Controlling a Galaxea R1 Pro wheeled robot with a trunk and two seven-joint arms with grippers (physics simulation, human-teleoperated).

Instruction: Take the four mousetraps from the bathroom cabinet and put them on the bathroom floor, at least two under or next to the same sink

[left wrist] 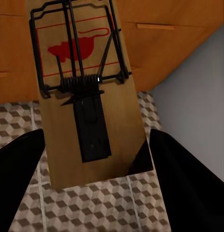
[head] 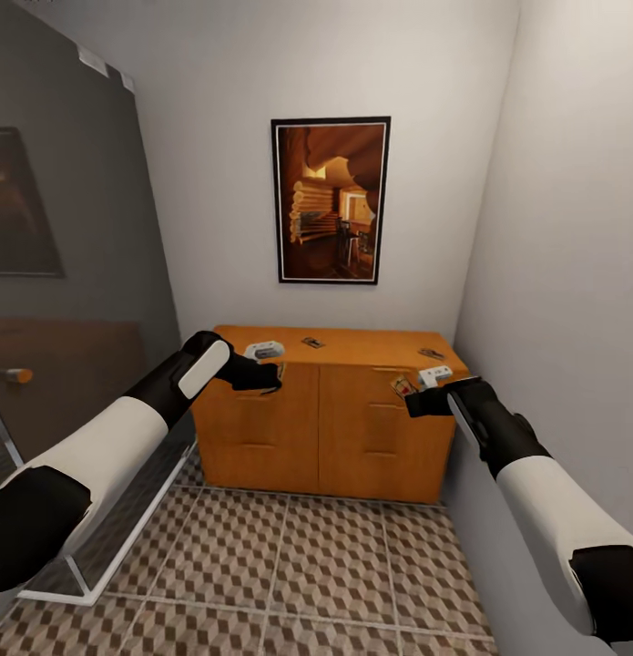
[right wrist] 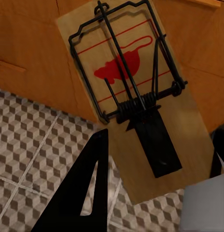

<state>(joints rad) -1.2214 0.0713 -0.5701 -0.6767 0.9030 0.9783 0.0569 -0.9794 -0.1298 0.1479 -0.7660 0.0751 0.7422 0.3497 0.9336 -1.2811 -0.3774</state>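
The cabinet (head: 321, 415) stands against the back wall, its fronts closed. On its top lie two mousetraps, one near the middle (head: 312, 343) and one at the right end (head: 432, 353). My left gripper (head: 272, 374) hangs in front of the cabinet's upper left edge, shut on a third mousetrap (left wrist: 88, 96), which sits upright between the black fingers (left wrist: 20, 179). At the cabinet's upper right front, my right gripper (head: 410, 394) is shut on a fourth mousetrap (head: 403, 385), seen close up as a tan board with a red mark (right wrist: 136, 111). The bathroom floor (head: 289, 565) spreads below.
A dark glass shower wall (head: 79, 273) with a white base rail (head: 125, 538) runs along the left. The right wall (head: 571, 273) is close beside my right arm. A framed picture (head: 331, 200) hangs above the cabinet.
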